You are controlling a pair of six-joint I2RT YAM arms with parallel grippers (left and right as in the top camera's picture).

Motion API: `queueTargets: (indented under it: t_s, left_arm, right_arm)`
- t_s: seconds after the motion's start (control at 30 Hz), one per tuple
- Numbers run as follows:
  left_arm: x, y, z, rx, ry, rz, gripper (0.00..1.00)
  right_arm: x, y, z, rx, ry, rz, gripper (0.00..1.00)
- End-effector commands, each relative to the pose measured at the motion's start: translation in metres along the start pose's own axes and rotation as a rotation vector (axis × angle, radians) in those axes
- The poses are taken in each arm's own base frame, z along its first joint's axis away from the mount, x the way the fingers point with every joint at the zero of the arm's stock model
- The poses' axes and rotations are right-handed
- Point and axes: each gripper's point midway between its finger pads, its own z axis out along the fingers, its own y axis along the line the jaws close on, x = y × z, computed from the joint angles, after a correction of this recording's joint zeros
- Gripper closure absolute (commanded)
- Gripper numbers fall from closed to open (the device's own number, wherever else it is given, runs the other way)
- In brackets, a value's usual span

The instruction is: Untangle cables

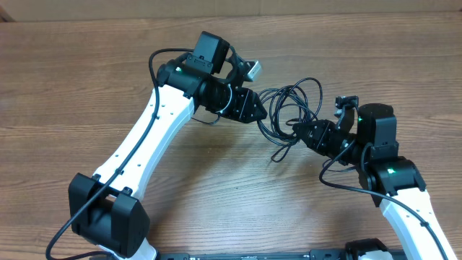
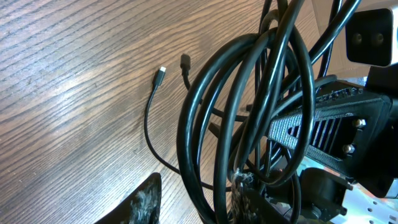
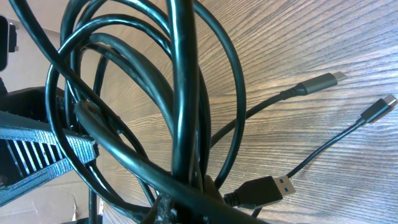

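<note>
From above, the cables [image 1: 289, 108] sit in a bunch near the middle of the table [image 1: 72, 72], right between both claws. The left claw [image 1: 249, 108] and the right claw [image 1: 309, 133] both touch them. There is bare wood all around.

From the left wrist, loops hang between spread fingers [image 2: 146, 199]. I cannot tell if they squeeze.

From the right wrist, that claw is shut tight on the cables. A silver plug [image 3: 320, 82] lies loose.

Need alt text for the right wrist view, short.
A tangle of black cables loops close to the camera and fills the left and middle of the picture, bunching together at the bottom edge. To the right, against the wooden table, are a silver-tipped plug, a second silver-tipped plug and a wider silver-tipped plug.
</note>
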Motion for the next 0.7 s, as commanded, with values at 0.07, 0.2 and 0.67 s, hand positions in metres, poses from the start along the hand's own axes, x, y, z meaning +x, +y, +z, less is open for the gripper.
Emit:
queueTargets:
  t_s: [0.07, 0.2, 0.67]
  left_arm:
    - [-0.004, -0.018, -0.006, -0.001, -0.028, 0.077, 0.64]
    - [-0.005, -0.015, 0.005, -0.077, -0.029, 0.089, 0.64]
    - [-0.025, -0.002, -0.007, -0.239, -0.126, 0.089, 0.66]
  right_arm:
    - [-0.006, 0.009, -0.004, -0.022, -0.015, -0.016, 0.96]
    - [-0.006, 0.009, -0.004, -0.023, -0.015, -0.016, 0.96]
    - [-0.003, 0.006, -0.004, -0.013, -0.005, -0.006, 0.96]
